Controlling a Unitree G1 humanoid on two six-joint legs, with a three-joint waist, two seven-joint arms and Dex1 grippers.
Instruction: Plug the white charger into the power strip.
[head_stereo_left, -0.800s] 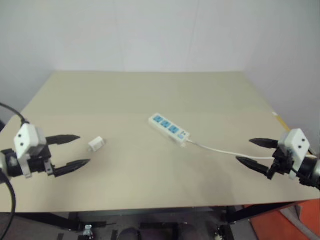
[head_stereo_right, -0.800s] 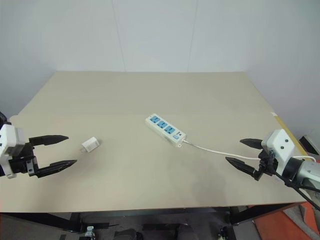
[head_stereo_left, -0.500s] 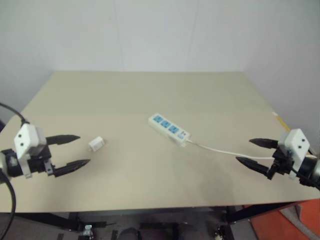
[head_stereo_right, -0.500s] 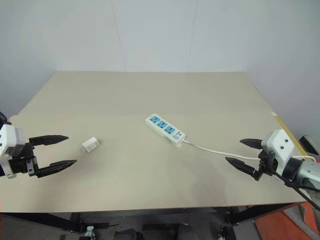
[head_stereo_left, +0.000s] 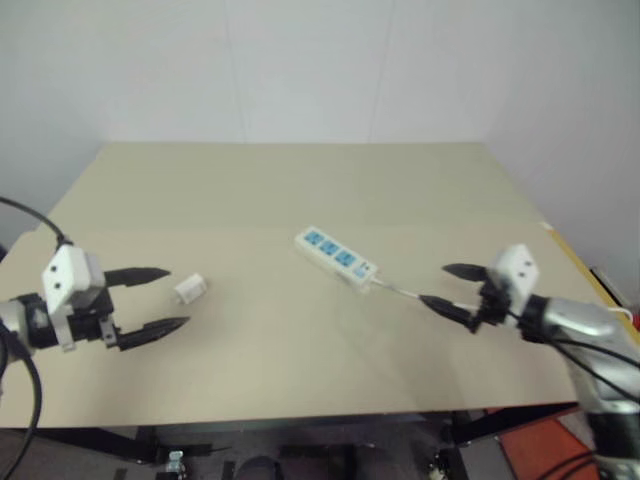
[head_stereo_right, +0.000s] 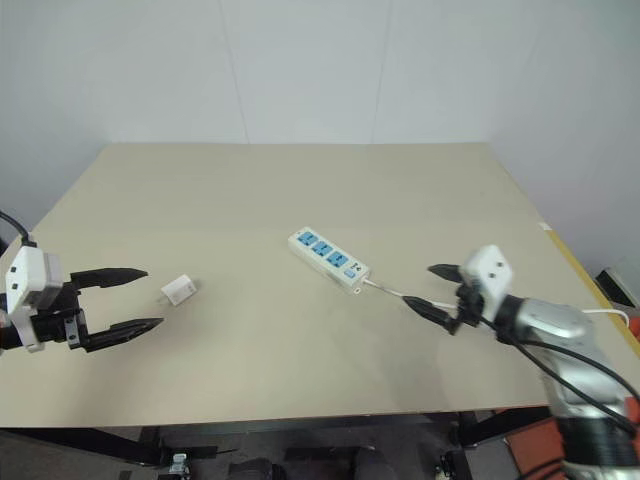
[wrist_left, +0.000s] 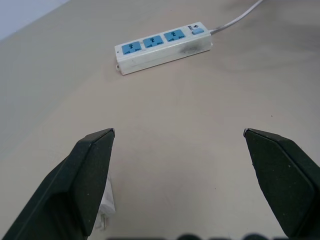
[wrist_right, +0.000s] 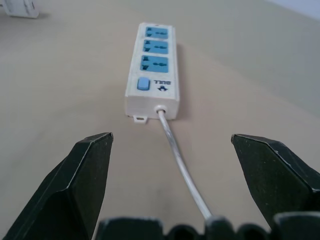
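Note:
The white charger lies on the beige table, left of centre. My left gripper stands open just to the left of it and holds nothing. Near the table's middle lies the power strip, a white bar with three blue sockets, its thin cord trailing right. My right gripper is open over the cord, a short way from the strip's switch end. The right wrist view shows the strip straight ahead between the fingers, with the charger beyond it.
The table's right edge runs close behind my right arm. Bare tabletop stretches between the charger and the strip and across the far half. A pale wall stands behind the table.
My right gripper has swung left along the cord, closer to the power strip's end. The left gripper has edged slightly toward the charger. Charger and strip have not moved.

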